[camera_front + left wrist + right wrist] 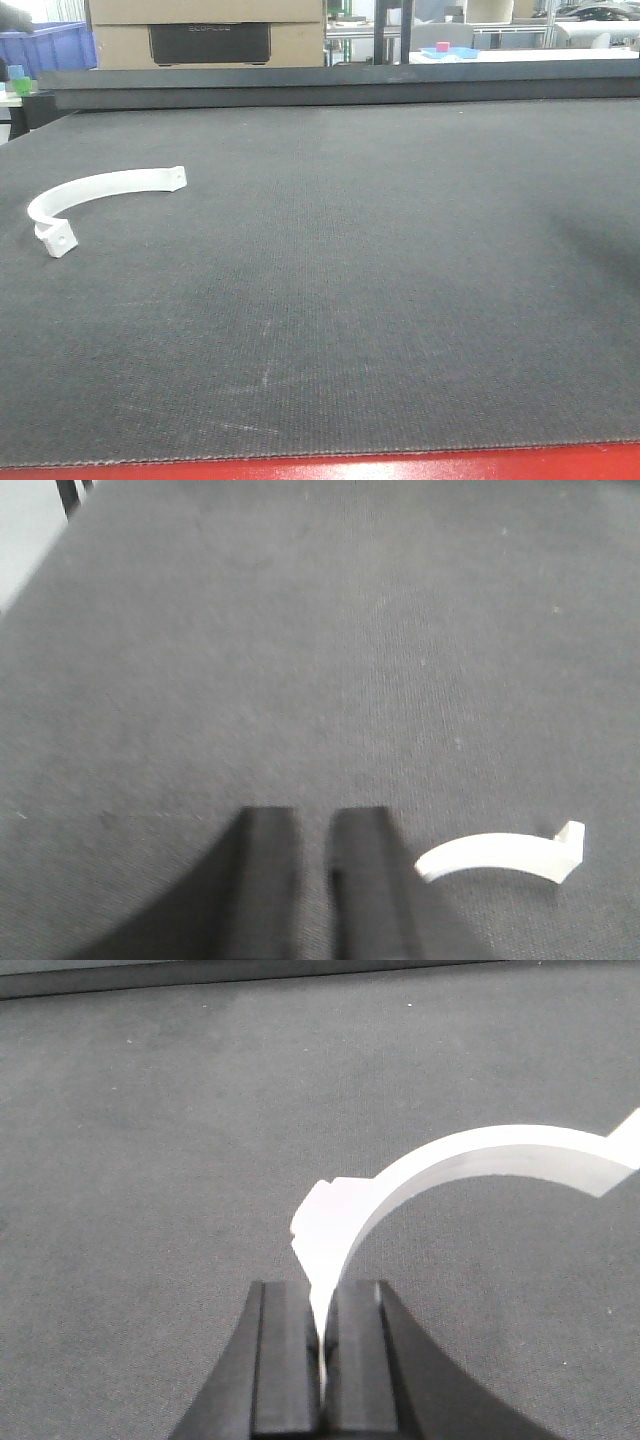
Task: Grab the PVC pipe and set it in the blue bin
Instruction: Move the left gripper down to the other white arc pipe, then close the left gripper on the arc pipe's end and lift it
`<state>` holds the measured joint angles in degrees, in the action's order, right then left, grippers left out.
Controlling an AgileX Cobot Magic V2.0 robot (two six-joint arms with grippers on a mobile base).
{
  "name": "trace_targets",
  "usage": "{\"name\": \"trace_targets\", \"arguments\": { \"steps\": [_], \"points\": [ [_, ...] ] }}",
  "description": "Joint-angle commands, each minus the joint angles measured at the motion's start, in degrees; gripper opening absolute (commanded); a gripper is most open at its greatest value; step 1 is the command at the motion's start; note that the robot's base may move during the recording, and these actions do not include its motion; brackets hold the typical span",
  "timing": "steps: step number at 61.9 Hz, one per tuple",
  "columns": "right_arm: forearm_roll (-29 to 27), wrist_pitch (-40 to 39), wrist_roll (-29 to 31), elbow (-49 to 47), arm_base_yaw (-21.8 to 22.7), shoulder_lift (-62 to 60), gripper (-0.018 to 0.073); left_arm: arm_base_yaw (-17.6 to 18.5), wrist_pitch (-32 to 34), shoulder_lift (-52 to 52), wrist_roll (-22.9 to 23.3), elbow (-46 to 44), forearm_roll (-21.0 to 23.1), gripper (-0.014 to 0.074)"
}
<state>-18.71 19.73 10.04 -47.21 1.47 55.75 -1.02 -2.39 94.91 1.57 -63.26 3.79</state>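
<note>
A white curved PVC pipe piece (95, 190) lies on the left of the dark mat (380, 280). The left wrist view shows a similar PVC piece (500, 852) lying flat just right of my left gripper (313, 820). That gripper's jaws stand nearly together with nothing between them. My right gripper (322, 1295) is shut on the end of another white curved PVC piece (480, 1155), which arcs up and to the right above the mat. The blue bin (50, 45) stands beyond the mat's far left corner. Neither gripper shows in the front view.
A cardboard box (205, 30) stands behind the mat's raised far edge (340, 85). A small blue tray (450, 50) sits on a table at the back right. A red strip (400, 468) marks the near edge.
</note>
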Motion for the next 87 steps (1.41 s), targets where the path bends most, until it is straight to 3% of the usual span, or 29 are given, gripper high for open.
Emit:
{"name": "trace_targets", "arguments": {
  "steps": [1,8,37,87],
  "points": [
    [0.0,-1.1,0.5,-0.3,0.0,-0.8,-0.0169,0.7,-0.3,1.1,0.1,-0.7,1.0,0.0225],
    [0.0,-1.0,0.5,-0.3,0.0,-1.6,-0.0169,0.9,-0.5,2.8,0.1,-0.7,1.0,0.0281],
    [0.0,-1.3,0.5,-0.3,0.0,-4.4,-0.0169,3.6,-3.2,6.5,0.1,-0.9,1.0,0.0280],
    [0.0,-1.3,0.5,-0.3,0.0,-4.4,-0.0169,4.4,-6.0,10.2,0.1,-1.0,1.0,0.0280]
  ]
}}
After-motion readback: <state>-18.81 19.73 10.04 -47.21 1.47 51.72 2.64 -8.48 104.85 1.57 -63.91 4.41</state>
